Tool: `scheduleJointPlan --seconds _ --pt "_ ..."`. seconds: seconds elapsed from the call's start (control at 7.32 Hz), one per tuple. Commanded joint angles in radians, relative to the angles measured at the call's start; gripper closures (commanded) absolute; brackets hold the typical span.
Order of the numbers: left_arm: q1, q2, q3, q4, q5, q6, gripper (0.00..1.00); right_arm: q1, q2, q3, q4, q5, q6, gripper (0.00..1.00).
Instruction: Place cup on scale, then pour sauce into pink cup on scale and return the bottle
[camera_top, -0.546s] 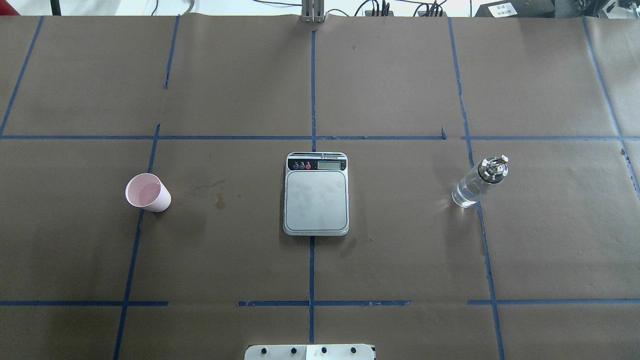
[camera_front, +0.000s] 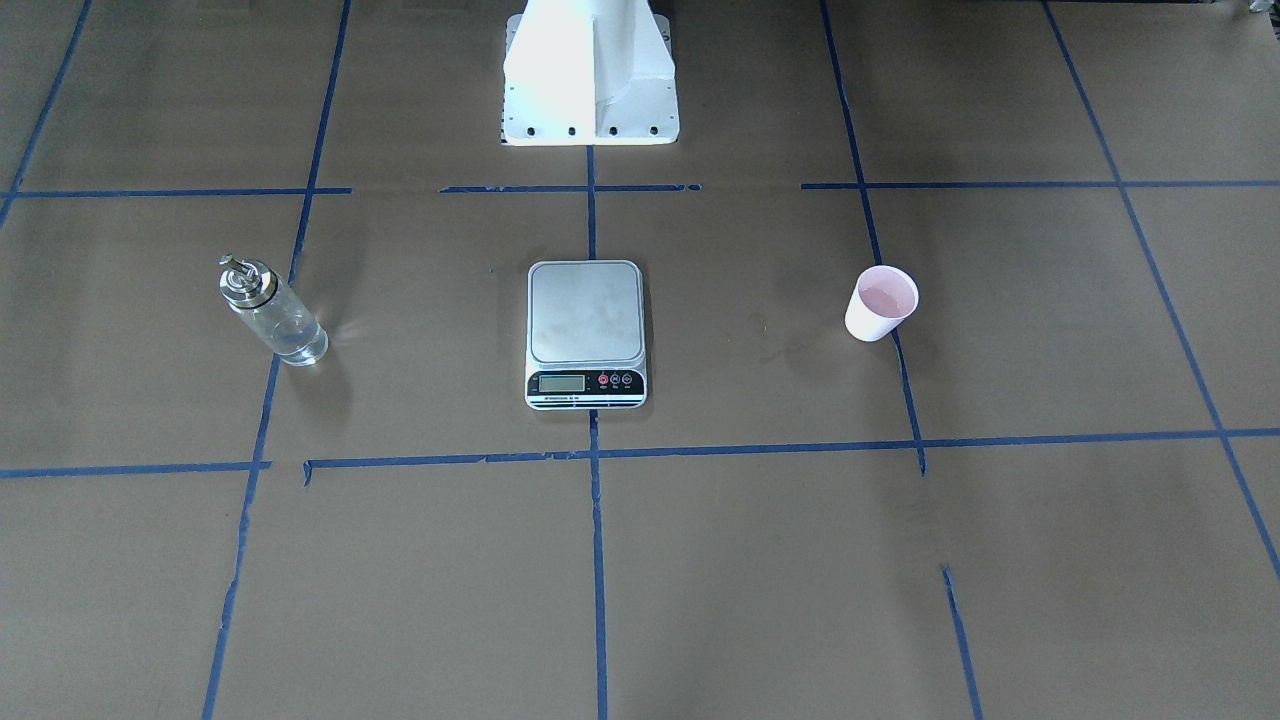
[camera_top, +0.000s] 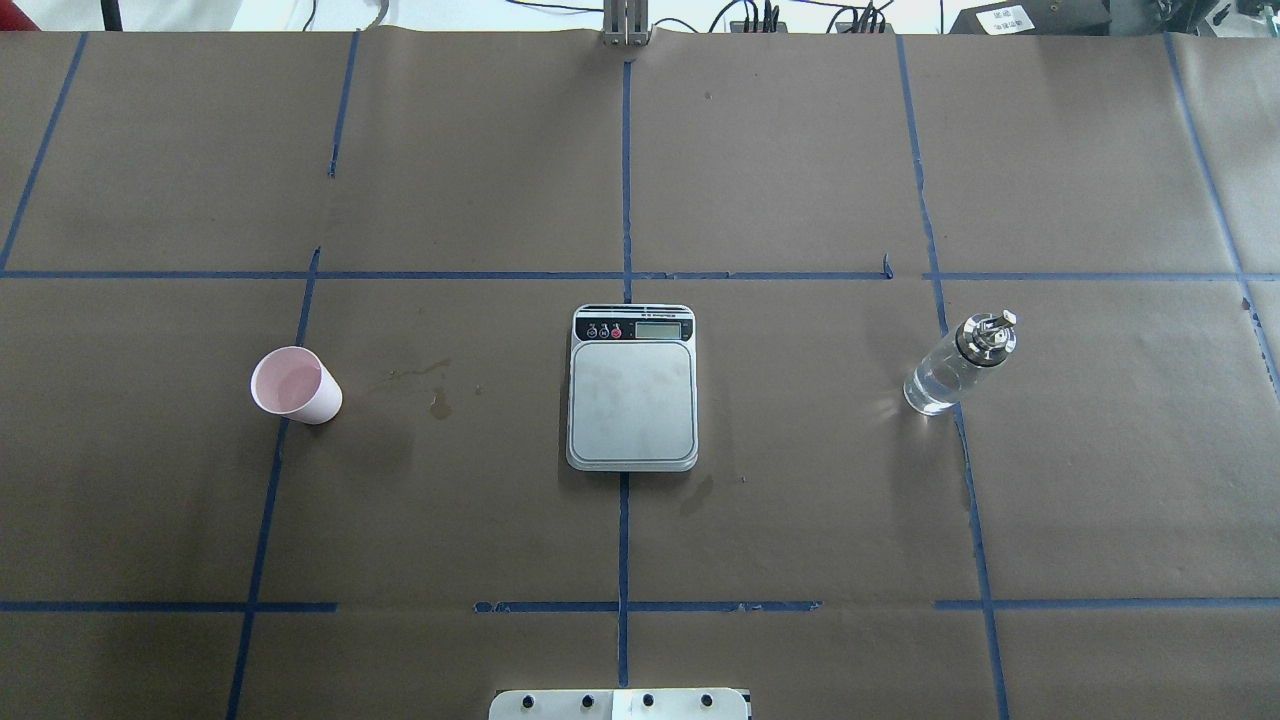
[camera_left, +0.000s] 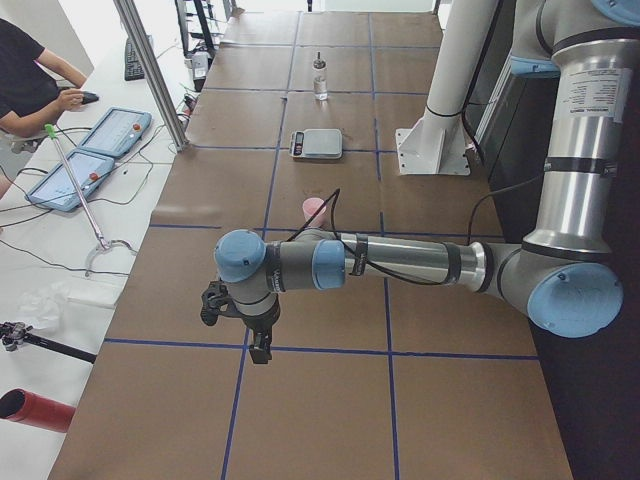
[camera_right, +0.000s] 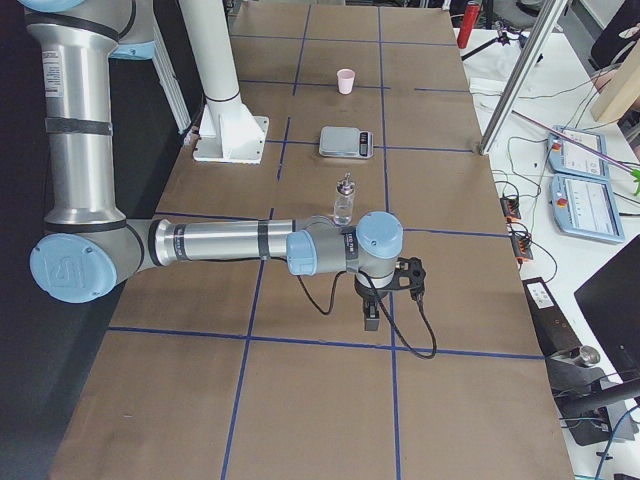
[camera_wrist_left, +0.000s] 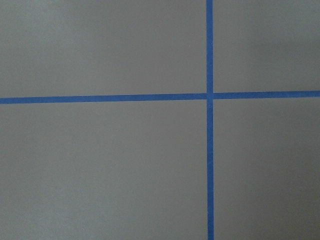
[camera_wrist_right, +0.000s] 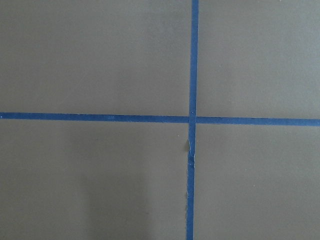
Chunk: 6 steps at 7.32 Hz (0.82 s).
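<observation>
The pale pink cup (camera_top: 295, 385) stands upright on the brown paper at the left of the overhead view; it also shows in the front-facing view (camera_front: 881, 302). The scale (camera_top: 632, 400) lies in the middle with its platform bare. The clear glass bottle (camera_top: 958, 365) with its silver spout top stands at the right. My left gripper (camera_left: 262, 350) hangs over the table's left end, far from the cup; I cannot tell whether it is open or shut. My right gripper (camera_right: 369, 322) hangs over the right end, beyond the bottle (camera_right: 344, 199); I cannot tell its state either.
The white robot base (camera_front: 590, 70) stands on the near side of the scale. Blue tape lines cross the paper. A small dark stain (camera_top: 438, 403) lies between cup and scale. An operator (camera_left: 30, 80) and tablets (camera_left: 90, 150) are beside the table's far edge.
</observation>
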Motion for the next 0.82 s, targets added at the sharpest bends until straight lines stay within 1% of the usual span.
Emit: scheduleJointPlan --seconds 0.0,0.14,0.27,0.41,0.55,0.68 --pt "0.002 0.002 0.0 -0.005 -0.09 0.0 0.0 0.0 -0.004 0.005 0.028 -0.001 0.0 0.0" --pt "0.017 -0.002 -0.006 -0.043 -0.187 0.0 0.0 0.0 -0.007 0.004 0.033 -0.001 0.0 0.0" --pt "0.024 0.0 -0.007 -0.117 -0.203 -0.006 0.0 -0.002 -0.007 0.001 0.047 -0.001 0.0 0.0" --pt "0.033 0.0 -0.006 -0.131 -0.207 -0.019 0.0 -0.002 -0.012 -0.005 0.106 0.001 0.0 0.0" --pt "0.092 -0.008 -0.032 -0.165 -0.244 -0.055 0.0 -0.003 -0.012 -0.005 0.121 0.004 0.0 0.0" --pt "0.17 -0.008 -0.085 -0.212 -0.287 -0.194 0.0 -0.011 -0.012 -0.002 0.125 0.011 -0.001 0.0"
